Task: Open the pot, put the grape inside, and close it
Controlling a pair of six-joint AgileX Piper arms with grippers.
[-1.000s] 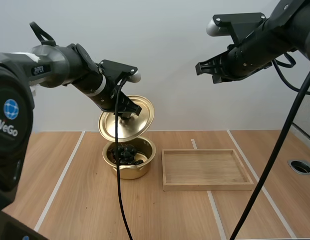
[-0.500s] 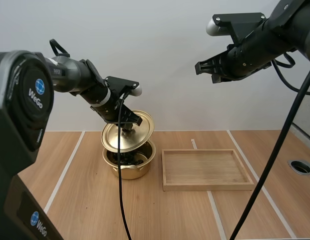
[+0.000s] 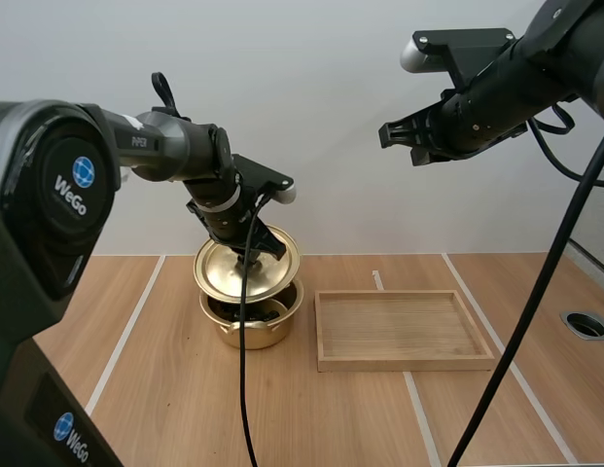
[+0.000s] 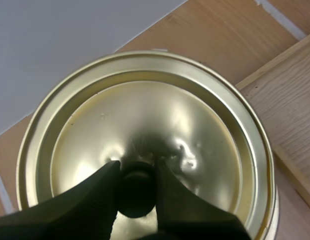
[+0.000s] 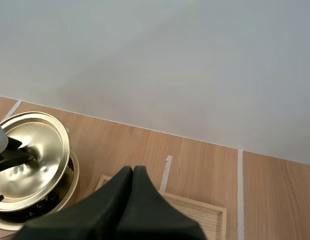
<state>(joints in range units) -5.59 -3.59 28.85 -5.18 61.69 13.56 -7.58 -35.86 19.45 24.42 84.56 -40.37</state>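
My left gripper (image 4: 136, 172) grasps the lid (image 4: 145, 110) by its knob (image 4: 137, 195), tilted over the pot (image 3: 251, 329) just below, while my right gripper (image 5: 132, 172) hangs clenched on nothing.

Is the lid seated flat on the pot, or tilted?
Tilted: the left gripper holds the lid askew over the pot, grapes visible in the gap.

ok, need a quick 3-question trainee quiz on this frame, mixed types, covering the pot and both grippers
1. True or false: the lid sits flat and fully closes the pot.
2. The left gripper pinches: A) the lid's knob; B) the pot's rim; C) nothing.
3. Fill in: the right gripper, raised well above the table, has its fingers ___ (open or shut).
Key: 1 false, the lid is tilted with a gap at the front; 2 A; 3 shut.
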